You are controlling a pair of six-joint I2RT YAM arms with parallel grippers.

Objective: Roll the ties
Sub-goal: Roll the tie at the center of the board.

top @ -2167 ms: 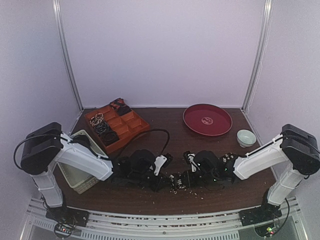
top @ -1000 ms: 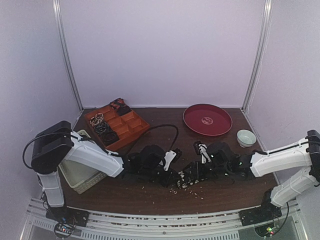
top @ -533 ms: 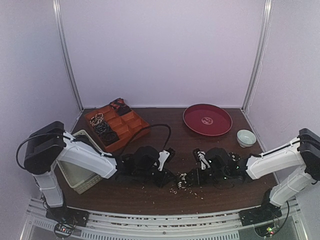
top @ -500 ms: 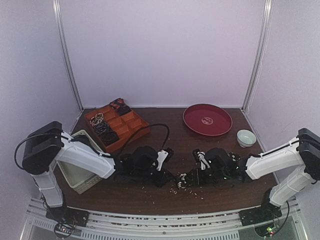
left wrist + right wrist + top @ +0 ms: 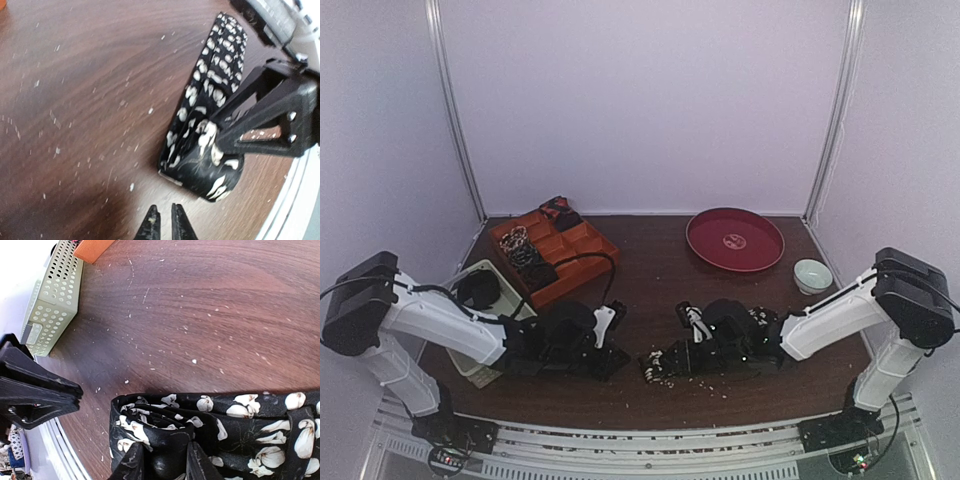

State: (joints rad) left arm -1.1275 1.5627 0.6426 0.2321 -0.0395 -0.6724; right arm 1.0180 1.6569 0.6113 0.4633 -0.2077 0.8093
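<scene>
A black tie [image 5: 656, 365] with white flowers lies partly rolled on the table near the front edge. My right gripper [image 5: 672, 362] is shut on its coiled end [image 5: 165, 432]; the fingers [image 5: 131, 464] pinch the roll. The unrolled strip [image 5: 222, 50] runs away along the table. My left gripper [image 5: 616, 357] is just left of the coil, shut and empty, with its tips [image 5: 165, 225] a short way from the roll [image 5: 205, 160]. Several rolled ties [image 5: 525, 252] sit in the orange tray [image 5: 588, 250].
A white slatted basket [image 5: 505, 283] stands at the left, partly under my left arm; it also shows in the right wrist view [image 5: 50, 295]. A red plate [image 5: 735, 240] and a small bowl [image 5: 812, 273] are at the back right. Crumbs speckle the table.
Both grippers and the coil have moved left along the front of the table. My left gripper has drawn back from the coil, and a gap now shows between them.
</scene>
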